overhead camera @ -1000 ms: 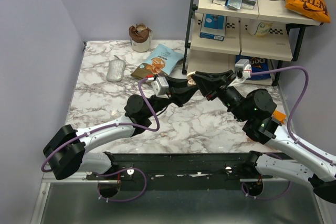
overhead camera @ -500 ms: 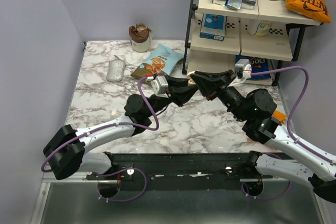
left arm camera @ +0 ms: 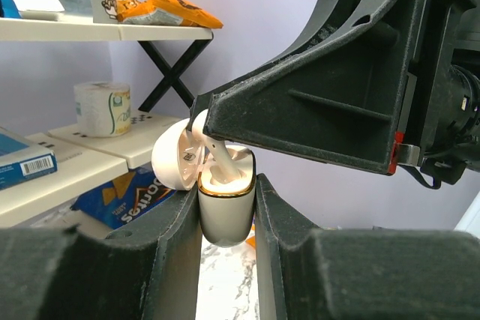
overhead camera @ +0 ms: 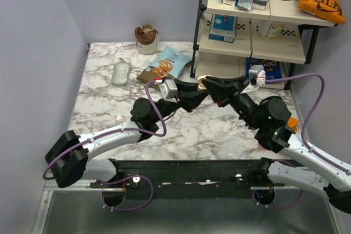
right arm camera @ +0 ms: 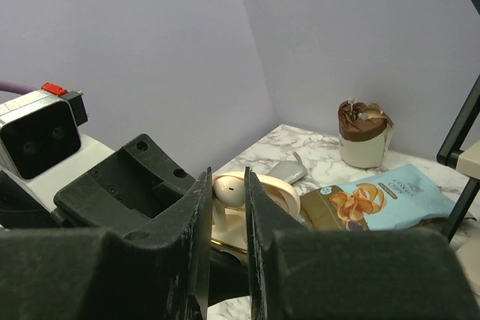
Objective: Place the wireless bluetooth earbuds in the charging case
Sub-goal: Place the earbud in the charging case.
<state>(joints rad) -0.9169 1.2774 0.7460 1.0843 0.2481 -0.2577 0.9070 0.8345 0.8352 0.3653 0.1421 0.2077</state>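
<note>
My left gripper [left arm camera: 227, 211] is shut on the white charging case [left arm camera: 225, 207], held upright above the table with its lid [left arm camera: 174, 157] flipped open to the left. My right gripper [right arm camera: 227, 191] is shut on one whitish earbud [right arm camera: 229, 189], head between the jaws, stem [left arm camera: 217, 159] pointing down into the open case. In the top view the two grippers meet tip to tip [overhead camera: 202, 87] over the table's middle right; the case and earbud are barely visible there. The second earbud is not identifiable.
A shelf rack [overhead camera: 252, 26] with boxes and a snack bag stands at the back right, close behind the grippers. A blue snack pouch [overhead camera: 167, 62], a grey oval object [overhead camera: 121, 73] and a brown-topped cup [overhead camera: 146, 39] lie at the back of the marble table [overhead camera: 109, 108].
The right arm has shifted slightly, its wrist moving right a little; the gripper tips stay together at the case. The left arm holds still.
</note>
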